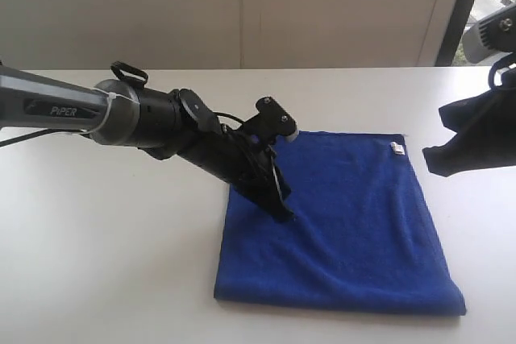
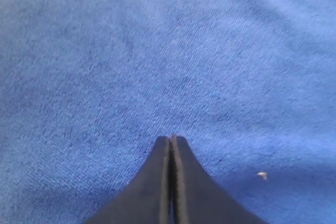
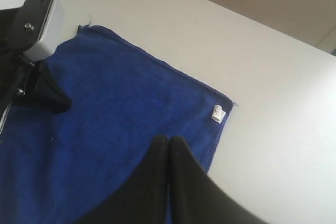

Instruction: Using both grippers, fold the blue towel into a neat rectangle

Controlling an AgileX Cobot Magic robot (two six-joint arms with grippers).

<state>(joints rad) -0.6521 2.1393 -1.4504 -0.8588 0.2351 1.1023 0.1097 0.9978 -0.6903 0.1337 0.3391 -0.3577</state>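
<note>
Blue towel point(image 1: 363, 231) lies flat on the white table point(image 1: 105, 263). The left gripper point(image 1: 284, 211) points down at its left part and the right gripper point(image 1: 439, 155) hangs beside its right edge. Left wrist view: jaws closed on a thin pinch of the towel. Right wrist view: jaws closed and empty, near the white tag point(image 3: 217, 113).

**Inspector:** Left arm point(image 1: 161, 118), condition?

**Technician:** It enters from the left edge. The grey tube marked "PiPER" point(image 1: 56, 106) runs nearly level, and the black wrist section pitches steeply downward. The left tool point(image 1: 284, 212) points down and to the right. Its fingers point(image 2: 152, 187) are closed on a thin pinch of the towel.

**Inspector:** Right arm?

**Technician:** Only its dark end shows, at the right edge. The right tool point(image 3: 168, 140) sits well apart from the left tool. Its fingers are flush, with nothing between them.
</note>
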